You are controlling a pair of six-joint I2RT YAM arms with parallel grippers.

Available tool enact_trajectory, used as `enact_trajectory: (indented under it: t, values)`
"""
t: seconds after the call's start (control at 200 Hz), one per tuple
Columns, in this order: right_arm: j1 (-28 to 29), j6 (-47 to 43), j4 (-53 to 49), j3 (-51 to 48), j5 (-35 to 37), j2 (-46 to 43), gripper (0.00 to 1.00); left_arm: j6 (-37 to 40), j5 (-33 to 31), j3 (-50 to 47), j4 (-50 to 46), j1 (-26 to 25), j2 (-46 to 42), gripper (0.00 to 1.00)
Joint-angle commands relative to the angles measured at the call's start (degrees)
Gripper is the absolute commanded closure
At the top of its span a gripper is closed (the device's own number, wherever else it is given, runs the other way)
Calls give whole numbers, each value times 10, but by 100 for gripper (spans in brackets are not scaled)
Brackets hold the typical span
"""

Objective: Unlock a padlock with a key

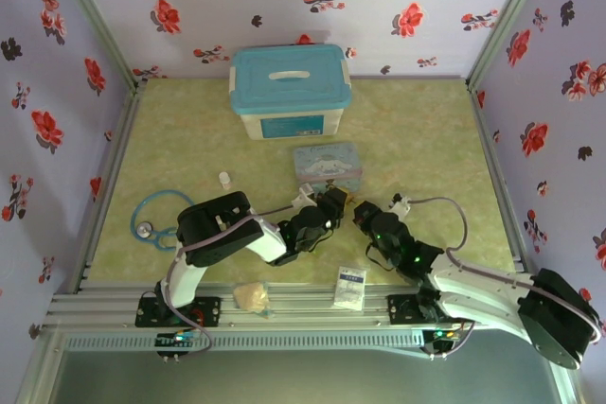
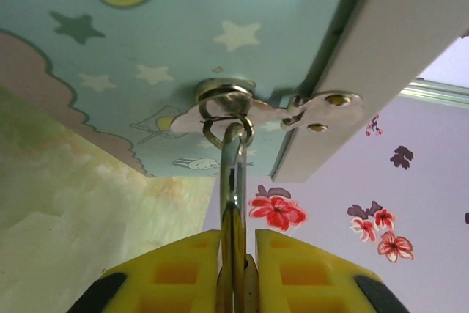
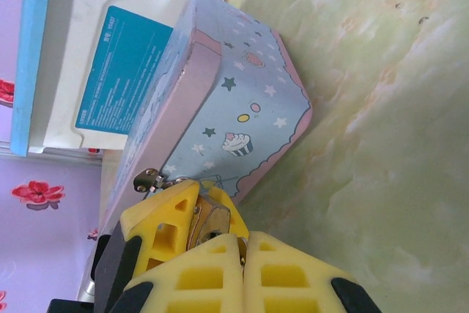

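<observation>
across the whole floor, a green marbled table [image 1: 426,139], walled in by lilac panels with red flowers. at the back centre, a white storage box [image 1: 290,92] with a blue lid. from the near edge, two arms reaching in toward the middle, heads almost meeting just in front of a pale blue cartoon tin [image 1: 329,167]. well left of that, a blue stethoscope [image 1: 151,219] coiled on the table. near the front rail, a white packet [image 1: 349,288] and a beige lump [image 1: 251,297]. left of the tin, a small white bottle [image 1: 224,178], upright.

at the tin's front face, the left gripper [image 2: 236,243], yellow fingers [image 2: 176,269] nearly together and pinching the padlock [image 3: 208,219] from both sides. brass body clamped between those pads, thin shackle rising from them and threaded through the ring of the tin's metal hasp [image 2: 322,104], so fastened at the tin's latch. right beside it, the right gripper [image 3: 242,247], fingers pressed tight together, tips up against the padlock's brass body. as for the key, too hidden between those closed tips to make out; cannot tell whether pinched there.
</observation>
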Motion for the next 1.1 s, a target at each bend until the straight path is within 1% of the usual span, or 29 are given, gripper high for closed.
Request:
enact_trajectory:
  t: [0.0, 0.065, 0.265, 0.34, 0.445, 0.505, 0.58, 0.595, 0.695, 0.82, 1.005, 1.095]
  values:
    - [16, -16, 73, 15, 35, 15, 100, 0, 49, 20, 45, -19, -8, 100]
    - [20, -15, 70, 22, 37, 26, 100, -1, 50, 22, 45, -20, -7, 100]
    - [22, -4, 155, 19, 11, 95, 100, -12, 51, 23, 47, -20, -4, 100]
    - [22, -4, 158, 25, 0, 106, 100, -8, 52, 22, 47, -20, -6, 100]
    - [22, -25, 150, 25, -11, 94, 100, -3, 52, 20, 47, -19, -6, 100]
    - [19, -45, 137, 29, -34, 88, 100, -7, 54, 21, 47, -19, -4, 100]
    - [-4, -45, 110, 21, -63, 68, 100, -6, 60, 23, 48, -19, -4, 100]
    - [-8, -42, 107, 17, -82, 63, 100, -4, 61, 23, 48, -19, -5, 100]
    - [-52, -20, 106, -9, -130, 33, 100, 4, 61, 19, 48, -19, -11, 100]
    - [-58, -39, 55, 12, -168, 8, 100, 8, 62, 20, 47, -19, -12, 100]
    - [-55, -29, 70, 12, -183, 12, 100, 10, 59, 29, 46, -17, -4, 100]
    - [-52, -43, 62, 23, -183, 20, 100, 13, 61, 31, 45, -15, -2, 100]
